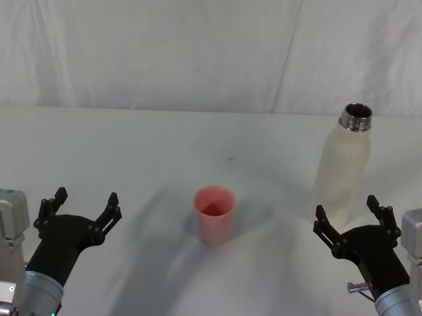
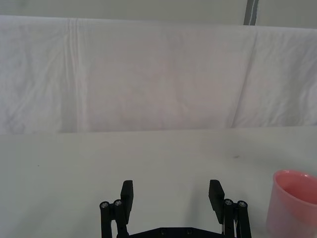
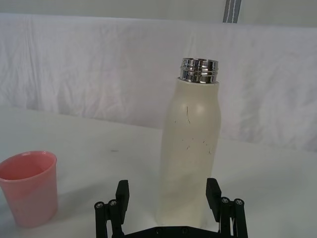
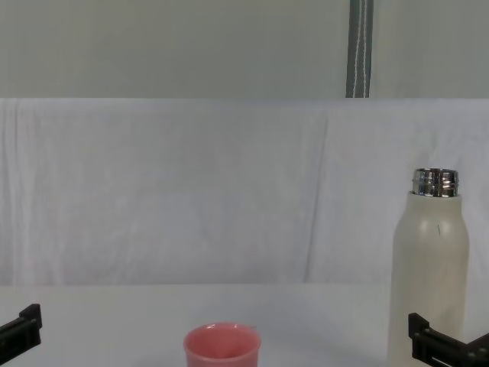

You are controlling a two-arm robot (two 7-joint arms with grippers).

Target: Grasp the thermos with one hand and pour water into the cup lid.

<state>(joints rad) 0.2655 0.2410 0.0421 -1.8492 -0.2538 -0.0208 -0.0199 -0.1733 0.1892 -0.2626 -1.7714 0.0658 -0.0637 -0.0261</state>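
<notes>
Nearest the camera, at the table's near edge: two black grippers, one toward each near corner. Left gripper low at the near-left corner, fingers spread wide apart, nothing between them, only bare white tabletop ahead. Right gripper at the near-right corner, fingers likewise spread wide, gripping nothing, lined up just in front of the thermos base; touching or a hair apart, cannot tell.

Thermos upright toward the right edge, about midway back; cream-white body with a few fine dark scratches, rounded shoulders, shiny steel neck uncapped, mouth open to the ceiling. Seen from the right wrist, thermos body framed between the two open fingers.

Cup standing upright near the middle of the table, toward the near edge, between the two grippers and well apart from the thermos; pink, mouth up, smooth walls narrowing toward the bottom. Same cup at the side of the left wrist view and of the right wrist view, and low in the chest view. Contents of the cup: cannot tell.

White cloth hanging behind the table's far edge.
</notes>
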